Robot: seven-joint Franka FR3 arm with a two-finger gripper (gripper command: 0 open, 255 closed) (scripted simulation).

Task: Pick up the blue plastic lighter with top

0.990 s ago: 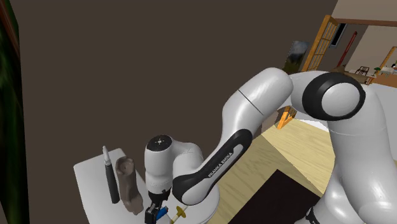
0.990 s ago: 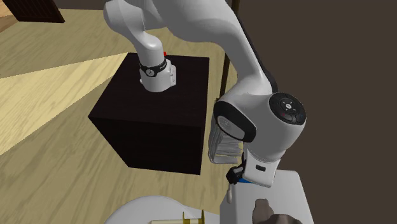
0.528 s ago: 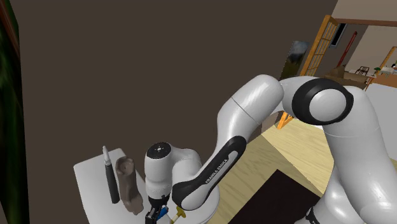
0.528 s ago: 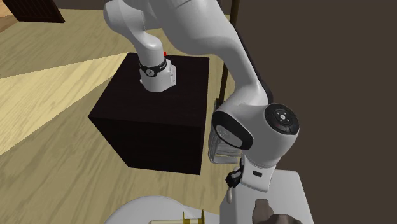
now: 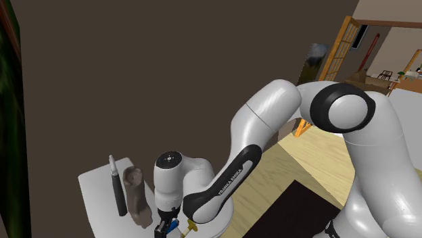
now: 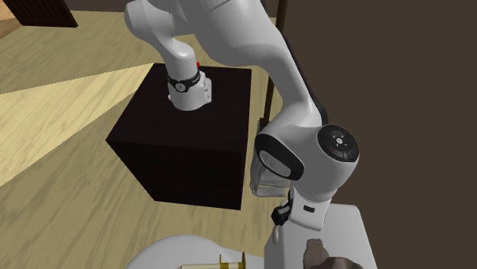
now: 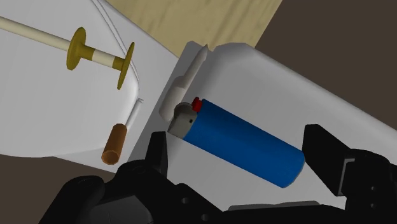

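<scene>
While the gripper (image 7: 242,156) stands wide open astride the blue lighter (image 7: 236,141), lying flat on the white surface (image 7: 267,70), I judge its length runs finger to finger; turning the wrist first should let me clasp its long sides.

The arm (image 5: 270,115) is built of smooth, rounded white links with dark bands at the joints (image 5: 323,101). One link carries pale lettering (image 5: 230,181) that reads FRANKA EMIKA. The end cap (image 6: 337,143) is a dark disc with small pale marks. The gripper (image 7: 242,153) is all black, with blocky fingers (image 7: 159,153). The stand (image 6: 153,115) is a black box.
</scene>
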